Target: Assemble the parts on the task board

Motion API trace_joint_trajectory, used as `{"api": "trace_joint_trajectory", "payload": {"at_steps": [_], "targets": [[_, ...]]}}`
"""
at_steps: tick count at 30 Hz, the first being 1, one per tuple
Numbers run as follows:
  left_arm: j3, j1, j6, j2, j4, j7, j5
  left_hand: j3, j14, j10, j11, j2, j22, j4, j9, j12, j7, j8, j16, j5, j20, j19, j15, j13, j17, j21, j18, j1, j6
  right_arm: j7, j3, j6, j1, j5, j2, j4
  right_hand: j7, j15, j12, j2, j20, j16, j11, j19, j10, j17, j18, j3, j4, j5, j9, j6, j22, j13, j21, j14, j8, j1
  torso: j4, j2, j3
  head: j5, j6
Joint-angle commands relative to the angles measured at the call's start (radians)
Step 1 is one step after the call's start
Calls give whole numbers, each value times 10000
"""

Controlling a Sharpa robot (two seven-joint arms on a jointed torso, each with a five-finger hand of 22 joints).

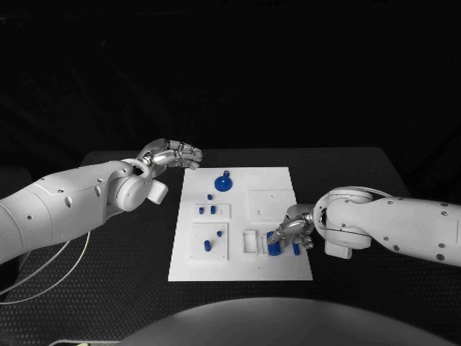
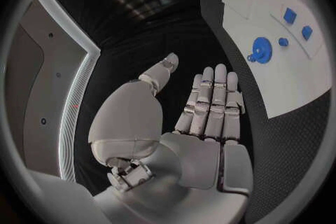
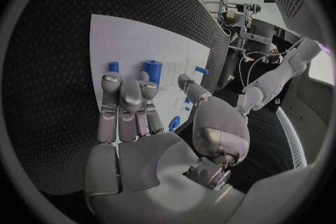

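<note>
White board [image 1: 277, 184] in middle of table. Right hand [image 1: 292, 232] right over near corner of board, fingers spread, holding nothing, above 2 upright blue pegs [image 3: 153, 70]. Pegs stand up, just past fingertips. Left hand [image 1: 172, 156] beside far corner, open, empty, farther from pegs.

head: high, looking down | wrists: close behind each hand | shared: task board [image 1: 241, 223]

1. White task board [image 1: 282, 180] on black table [image 1: 366, 166].
2. Blue parts [image 1: 222, 183] on board.
3. Silver left hand [image 1: 173, 156] and right hand [image 1: 293, 229], both on white arms [image 1: 54, 209].
</note>
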Motion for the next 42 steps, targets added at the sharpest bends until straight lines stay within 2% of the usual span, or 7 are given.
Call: {"api": "trace_joint_trajectory", "payload": {"at_steps": [1, 10, 14, 19, 28, 38, 42], "targets": [[5, 2, 177, -3, 49, 140, 90, -18, -3, 5, 13, 60, 170, 55, -17, -8, -4, 33, -64, 23, 39, 53, -25, -13, 10, -40, 60, -13, -40, -206, -13, 131, -7, -609, 41, -66, -7, 21, 24, -26, -35, 48, -228, -20, -425, -10, 376, 28, 32, -14, 5, 89, 150, 9, 42, -72, -50, -112, -16, -2, -8, 21, -6], [5, 2, 195, -42, 147, 132, 104, -24, -5, 5, 13, 61, 173, 57, -20, -7, -3, 34, -66, 23, 39, 51, -25, -16, 12, -47, 60, -19, -42, -256, -27, 189, -30, -731, 95, -174, -4, 27, 28, 36, -33, 67, -224, -45, -445, -26, 376, 29, -14, -15, 33, 90, 153, 17, 54, -94, -59, -184, -31, -3, -5, 27, -6], [6, 3, 203, -51, 162, 129, 106, -26, -5, 5, 13, 66, 174, 61, -21, -7, -3, 35, -67, 23, 40, 51, -25, -18, 13, -51, 60, -24, -42, -254, -32, 178, -126, -734, 221, -209, -3, 29, 26, 38, -31, 71, -222, -58, -456, -32, 375, 25, -37, -15, 43, 92, 153, 18, 56, -106, -62, -211, -34, 0, -1, 66, -6], [6, 4, 205, -72, 211, 127, 107, -27, -6, 6, 13, 71, 175, 65, -22, -6, -2, 36, -68, 23, 40, 51, -24, -19, 14, -54, 59, -29, -42, -238, -33, 132, -253, -726, 339, -291, 1, 33, 25, 17, -26, 76, -219, -74, -467, -41, 376, 19, -63, -15, 52, 84, 153, 20, 57, -120, -72, -249, -9, 18, -3, 49, -6], [7, 6, 203, -102, 231, 124, 107, -30, -6, 9, 12, 73, 177, 67, -23, -4, -4, 39, -69, 24, 40, 50, -25, -21, 16, -59, 60, -30, -40, -248, -38, 114, -357, -699, 481, -406, 4, 37, 23, 26, -20, 86, -215, -95, -483, -54, 376, 12, -99, -14, 69, 84, 152, 22, 62, -140, -81, -303, -20, 16, -8, 90, -6], [7, 7, 213, -131, 276, 118, 108, -31, -5, 11, 11, 76, 179, 68, -25, -2, -5, 41, -70, 24, 39, 50, -25, -24, 19, -65, 60, -31, -40, -227, -46, -175, -411, -837, 695, -635, -1, 37, 39, 242, -12, 134, -218, -121, -490, -91, 376, 34, -290, -15, 122, 116, 152, 30, 96, -164, -93, -329, -21, 27, -6, 141, -6], [7, 8, 224, -139, 274, 106, 109, -33, -5, 12, 11, 76, 180, 69, -25, -2, -5, 42, -70, 23, 40, 50, -25, -24, 19, -67, 60, -32, -39, -246, -48, -293, -411, -844, 711, -690, -8, 30, 50, 458, -14, 163, -226, -119, -475, -115, 376, 85, -395, -15, 147, 140, 150, 31, 117, -160, -99, -314, -19, 31, -5, 153, -6]]}}
